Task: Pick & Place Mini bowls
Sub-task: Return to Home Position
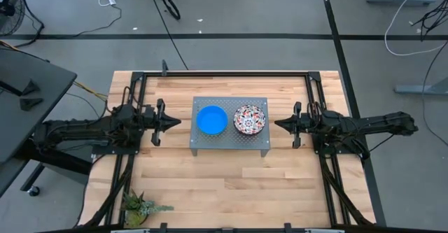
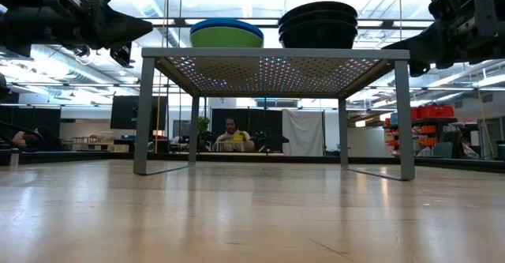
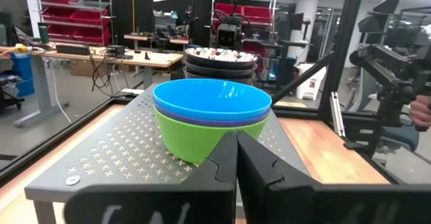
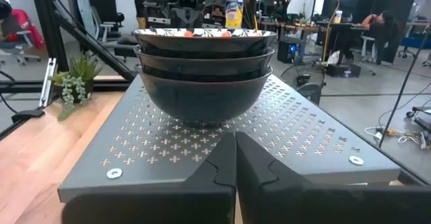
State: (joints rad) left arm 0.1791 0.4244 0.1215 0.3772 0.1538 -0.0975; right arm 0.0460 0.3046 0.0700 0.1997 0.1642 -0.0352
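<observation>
At mid-frame your coloured stack (image 1: 211, 119) and patterned stack (image 1: 249, 119) sit shelved; left tool (image 1: 177, 122) and right tool (image 1: 278, 124) flank them, both closed: job looks done.

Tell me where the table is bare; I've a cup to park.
Free: the wide strip on the plant side of the tray, and a narrower one opposite. Crowded: tray top, holding blue stack and patterned stack, flanked by left gripper and right gripper.

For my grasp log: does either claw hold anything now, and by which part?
Nothing is held: the left claw and the right claw are both shut and empty.
</observation>
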